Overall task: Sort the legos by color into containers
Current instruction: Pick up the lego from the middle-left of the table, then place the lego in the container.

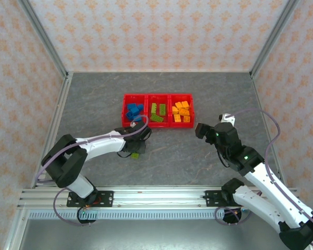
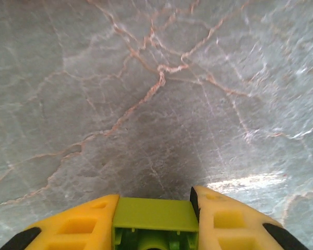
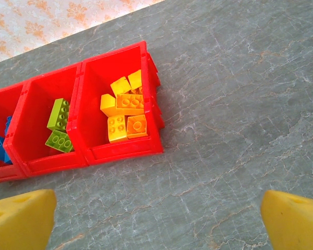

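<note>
Our left gripper [image 1: 137, 149] clamps a lime green brick [image 2: 152, 214], likely bound for the middle bin [image 1: 158, 125]; right gripper [image 3: 156, 219] gapes.

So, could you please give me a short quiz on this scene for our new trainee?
1. True or false: the right gripper is shut on a blue brick.
2. What colour is the brick held by the left gripper? A blue, B lime green, C orange-yellow.
3. Fill in: in the top view, the green bricks lie in the ___ bin of the red row.
Key: 1 false, it is open and empty. 2 B. 3 middle.
</note>
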You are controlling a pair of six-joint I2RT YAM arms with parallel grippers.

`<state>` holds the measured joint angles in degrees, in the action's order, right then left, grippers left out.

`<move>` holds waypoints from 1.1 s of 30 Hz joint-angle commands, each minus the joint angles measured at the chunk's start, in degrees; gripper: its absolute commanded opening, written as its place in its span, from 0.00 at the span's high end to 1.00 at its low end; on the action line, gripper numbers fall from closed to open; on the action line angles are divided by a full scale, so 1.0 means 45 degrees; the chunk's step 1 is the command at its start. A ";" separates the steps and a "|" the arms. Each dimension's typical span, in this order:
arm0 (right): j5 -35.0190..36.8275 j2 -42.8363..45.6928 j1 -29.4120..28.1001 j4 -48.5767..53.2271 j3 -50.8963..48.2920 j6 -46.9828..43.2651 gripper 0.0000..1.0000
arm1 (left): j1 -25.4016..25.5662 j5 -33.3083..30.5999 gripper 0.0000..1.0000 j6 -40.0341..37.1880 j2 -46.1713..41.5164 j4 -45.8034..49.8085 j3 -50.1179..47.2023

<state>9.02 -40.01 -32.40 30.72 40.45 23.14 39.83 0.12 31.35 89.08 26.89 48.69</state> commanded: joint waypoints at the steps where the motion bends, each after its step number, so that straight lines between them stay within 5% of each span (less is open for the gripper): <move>1: 0.0281 0.0103 0.0020 -0.0166 -0.0140 -0.0048 0.00 | -0.0063 -0.1057 0.80 0.0419 -0.0847 0.0184 0.0627; 10: 0.0306 0.0088 0.0021 -0.0166 -0.0121 -0.0053 0.00 | -0.0053 -0.2490 0.80 0.0426 -0.0576 -0.1012 0.3263; 20: 0.0269 0.0121 0.0016 -0.0168 -0.0101 -0.0122 0.00 | -0.0410 -0.3277 0.80 -0.0220 0.4382 -0.0636 0.8630; 25: 0.0323 0.0182 0.0031 -0.0157 -0.0072 -0.0161 0.00 | -0.0929 -0.3267 0.76 -0.0075 0.5732 -0.0893 0.9651; 33: 0.0185 0.0082 0.0023 -0.0225 -0.0081 -0.0249 0.00 | -0.1274 -0.2301 0.23 -0.0839 0.5396 -0.2102 0.9429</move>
<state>9.02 -40.01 -32.40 30.70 40.45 22.90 33.85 -11.81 29.98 116.14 20.99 90.61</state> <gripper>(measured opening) 0.997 0.735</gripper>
